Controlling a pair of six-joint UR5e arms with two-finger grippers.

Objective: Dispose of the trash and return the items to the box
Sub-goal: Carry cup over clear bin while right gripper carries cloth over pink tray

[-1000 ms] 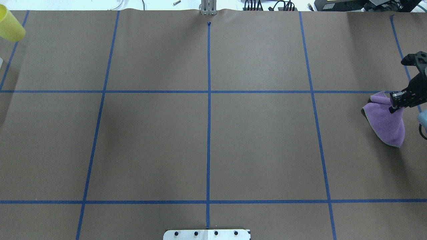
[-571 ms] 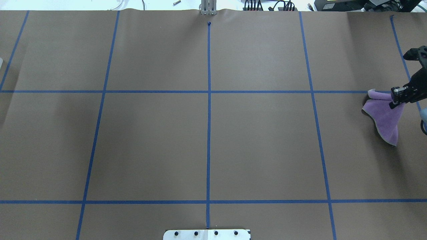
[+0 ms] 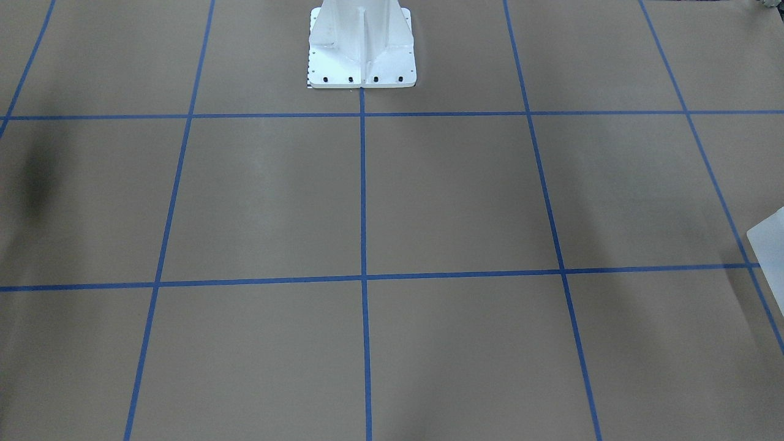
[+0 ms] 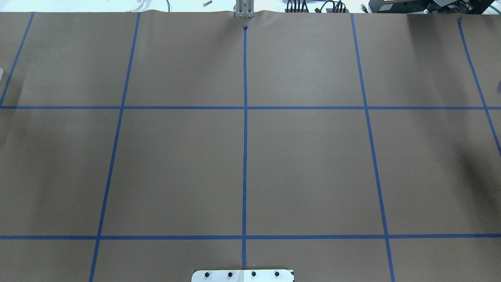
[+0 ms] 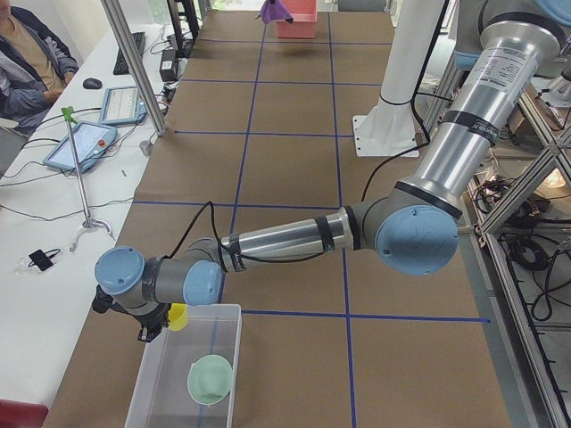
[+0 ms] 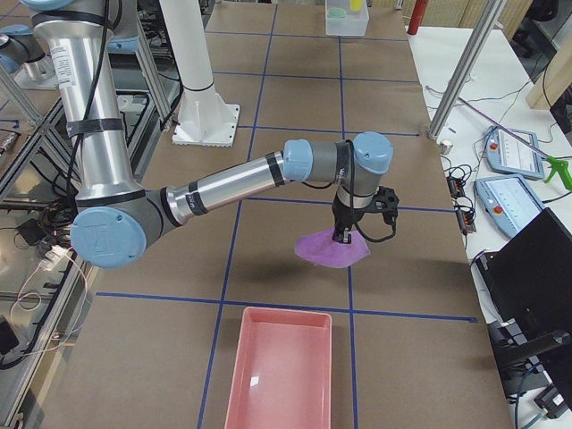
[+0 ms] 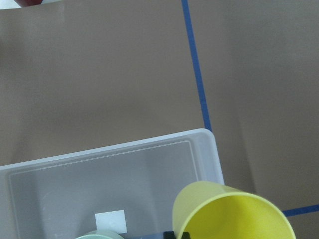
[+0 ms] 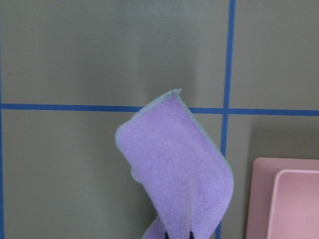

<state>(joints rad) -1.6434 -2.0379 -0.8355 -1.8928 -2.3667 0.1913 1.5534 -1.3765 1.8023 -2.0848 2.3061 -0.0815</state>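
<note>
Table (image 4: 305,168) under brown paper, ruled into squares with blue tape (image 4: 245,156). White robot base (image 3: 361,46) is bolted at mid-edge. Along one long side runs a white desk with tablets (image 5: 85,143) and a seated operator (image 5: 31,53).

Robot's left end: the frosted box (image 5: 174,397) sits on the paper with a pale green bowl (image 5: 211,379) inside. The left fingers (image 5: 153,326) grip a yellow cup (image 7: 232,214), tilted, above the box's far corner – only a dark sliver of them shows at the wrist.

Right end: the right fingers (image 6: 341,234) pinch a purple cloth (image 6: 332,248), which droops near the pink tray (image 6: 279,371). Cannot tell if its hem touches the paper.
</note>
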